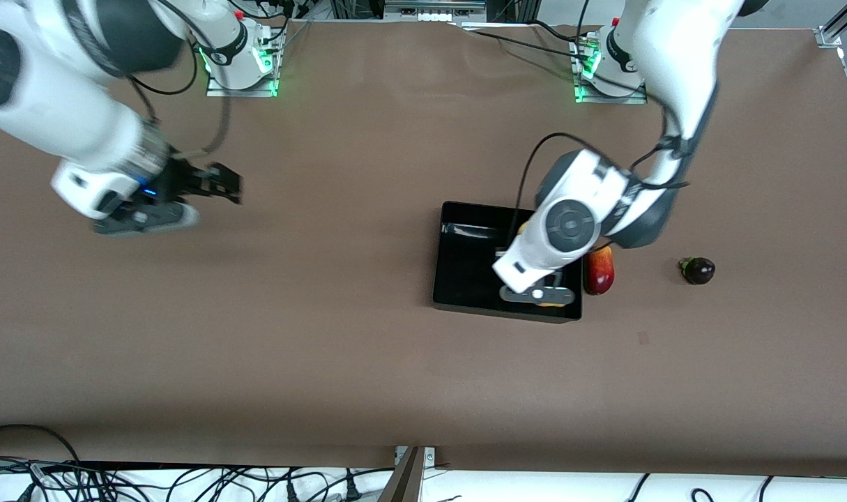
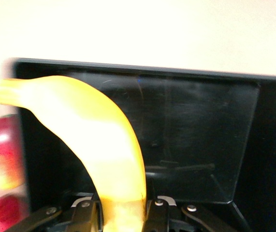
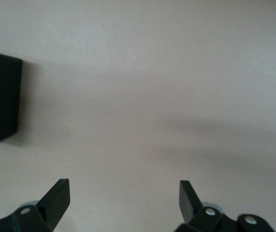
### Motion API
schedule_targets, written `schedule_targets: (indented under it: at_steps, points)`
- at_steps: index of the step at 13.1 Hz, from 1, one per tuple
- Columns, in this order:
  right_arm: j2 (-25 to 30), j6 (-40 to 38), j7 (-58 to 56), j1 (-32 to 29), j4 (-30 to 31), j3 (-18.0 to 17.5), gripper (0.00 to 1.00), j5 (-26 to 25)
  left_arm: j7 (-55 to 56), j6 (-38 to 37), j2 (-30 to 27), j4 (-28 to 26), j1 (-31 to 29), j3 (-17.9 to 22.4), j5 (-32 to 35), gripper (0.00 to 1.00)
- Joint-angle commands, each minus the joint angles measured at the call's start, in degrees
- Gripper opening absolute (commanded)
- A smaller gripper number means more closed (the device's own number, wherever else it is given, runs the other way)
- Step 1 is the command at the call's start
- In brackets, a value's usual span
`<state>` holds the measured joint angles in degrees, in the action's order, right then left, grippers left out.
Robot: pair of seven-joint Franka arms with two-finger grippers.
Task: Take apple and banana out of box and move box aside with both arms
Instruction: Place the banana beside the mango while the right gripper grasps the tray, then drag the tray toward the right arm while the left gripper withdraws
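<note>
The black box (image 1: 465,265) lies on the table near the middle. My left gripper (image 1: 538,296) is over the box's end toward the left arm, shut on the yellow banana (image 1: 552,305). In the left wrist view the banana (image 2: 99,140) curves up from between the fingers (image 2: 159,212) over the box floor (image 2: 200,145). The red apple (image 1: 599,272) lies on the table just outside the box wall, toward the left arm's end; it also shows in the left wrist view (image 2: 2,152). My right gripper (image 1: 221,185) is open and empty over bare table, well away from the box (image 3: 0,96).
A small dark purple fruit-like thing (image 1: 697,270) lies on the table past the apple, toward the left arm's end. Cables lie along the table's edge nearest the front camera. The arm bases stand at the table's top edge.
</note>
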<state>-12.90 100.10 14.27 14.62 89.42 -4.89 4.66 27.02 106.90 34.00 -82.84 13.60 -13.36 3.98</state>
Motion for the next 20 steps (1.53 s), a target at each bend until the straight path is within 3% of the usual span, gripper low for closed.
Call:
schedule_targets:
  at_steps: [1, 7, 9, 12, 13, 15, 17, 18, 19, 20]
  points:
    - [-6.5, 5.1, 12.7, 7.1, -1.4, 0.2, 1.00, 0.3, -2.6, -5.8, -2.0, 0.4, -7.1, -0.2, 0.9, 0.00]
    - [-24.0, 22.1, 39.6, 21.8, -9.4, 0.8, 1.00, -0.1, -23.3, -7.4, 0.8, -2.9, -20.2, 0.7, 4.1, 0.00]
    - [-28.6, 27.1, 46.3, 26.0, -11.1, 1.3, 1.00, -0.5, -29.4, -3.7, 2.4, -5.0, -22.9, 0.7, 4.3, 0.02]
    - [-32.4, 29.5, 47.8, 31.2, -11.0, 3.8, 0.99, -4.7, -39.5, 5.5, 3.3, -11.9, -26.1, 0.7, 4.3, 0.04]
    - [-33.3, 30.0, 47.8, 31.5, -11.0, 4.0, 0.97, -5.1, -39.9, 6.4, 3.3, -13.0, -26.2, 0.6, 4.3, 0.11]
    - [-34.5, 31.1, 47.8, 31.9, -10.8, 3.9, 0.74, -7.4, -39.9, 6.7, 3.3, -13.5, -25.9, 0.5, 4.3, 0.40]
    - [-34.9, 31.1, 47.3, 32.1, -10.8, 4.0, 0.29, -7.6, -40.1, 6.7, 3.8, -13.4, -25.5, 0.5, 4.3, 1.00]
    - [-34.8, 31.1, 46.8, 32.0, -10.8, 4.0, 0.07, -7.6, -40.5, 6.1, 3.7, -13.1, -25.7, 0.5, 4.3, 1.00]
    - [-34.4, 30.9, 46.3, 31.7, -10.9, 4.4, 0.00, -7.6, -40.3, 5.6, 3.4, -12.9, -25.5, 0.5, 4.3, 1.00]
    - [-34.3, 30.8, 46.4, 31.6, -11.0, 4.7, 0.00, -7.6, -40.2, 3.9, 2.4, -12.4, -25.4, 0.0, 4.3, 1.00]
